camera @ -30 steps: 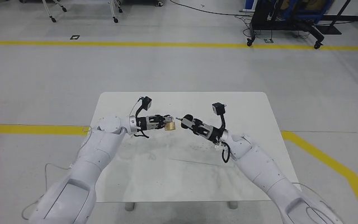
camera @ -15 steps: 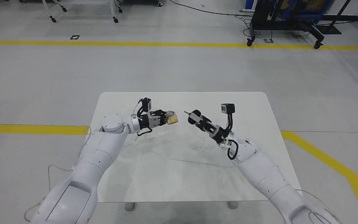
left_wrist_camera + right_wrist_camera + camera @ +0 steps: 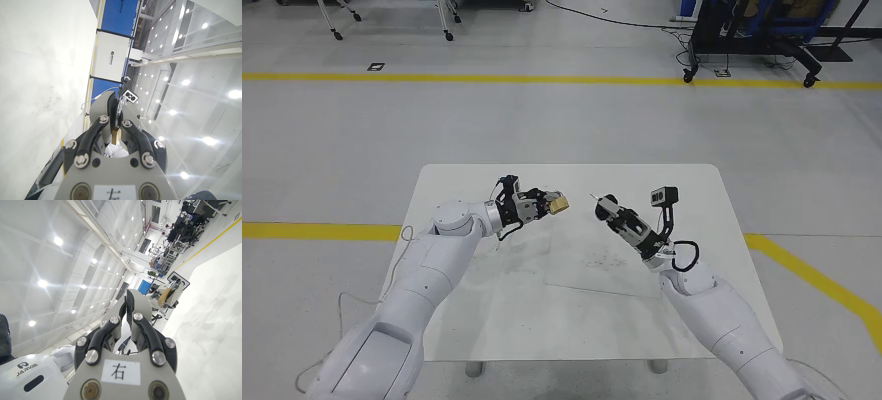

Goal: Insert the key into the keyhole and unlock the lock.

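Brass lock farther from key

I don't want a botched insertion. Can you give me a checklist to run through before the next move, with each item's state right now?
1. Lock held by left gripper: ok, clamped in its grip.
2. Key held by right gripper: ok, gripper shut, a thin tip pokes out in the top view.
3. Key seated in keyhole: not ok, a gap separates key and lock.
4. Keyhole turned toward key: cannot tell.
5. Shackle released: cannot tell.
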Controlling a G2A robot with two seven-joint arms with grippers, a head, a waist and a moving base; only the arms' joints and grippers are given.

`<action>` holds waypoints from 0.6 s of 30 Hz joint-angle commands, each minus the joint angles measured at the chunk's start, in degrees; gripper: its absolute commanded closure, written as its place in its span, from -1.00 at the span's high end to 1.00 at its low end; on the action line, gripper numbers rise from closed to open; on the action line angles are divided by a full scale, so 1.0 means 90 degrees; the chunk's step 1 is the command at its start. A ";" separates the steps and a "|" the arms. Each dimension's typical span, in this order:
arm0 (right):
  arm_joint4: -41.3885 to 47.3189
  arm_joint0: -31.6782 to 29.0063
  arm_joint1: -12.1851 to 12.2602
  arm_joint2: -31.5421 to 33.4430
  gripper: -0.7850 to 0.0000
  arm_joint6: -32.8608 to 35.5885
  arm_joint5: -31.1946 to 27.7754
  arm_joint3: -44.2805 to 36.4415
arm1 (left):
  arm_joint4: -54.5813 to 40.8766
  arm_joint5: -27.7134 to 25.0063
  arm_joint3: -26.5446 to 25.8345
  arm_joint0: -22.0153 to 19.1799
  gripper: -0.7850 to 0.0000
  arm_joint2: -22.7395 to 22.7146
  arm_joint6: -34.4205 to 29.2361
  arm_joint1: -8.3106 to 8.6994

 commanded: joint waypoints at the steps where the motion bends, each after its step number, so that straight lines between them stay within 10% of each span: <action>1: 0.0001 0.0000 0.0000 0.0000 -1.00 0.0001 0.0000 0.0000 | -0.0001 0.0000 0.0000 0.0000 -1.00 0.0000 0.0000 0.0000; 6: 0.0001 0.0000 0.0000 0.0000 -1.00 0.0001 0.0000 0.0000 | -0.0001 0.0000 0.0000 0.0000 -1.00 0.0000 0.0000 0.0000; 18: -0.1178 -0.0786 -0.0071 -0.0244 -1.00 -0.2222 0.2813 -0.1628 | 0.0205 0.0605 -0.0716 0.0369 -1.00 -0.0075 0.1339 -0.0009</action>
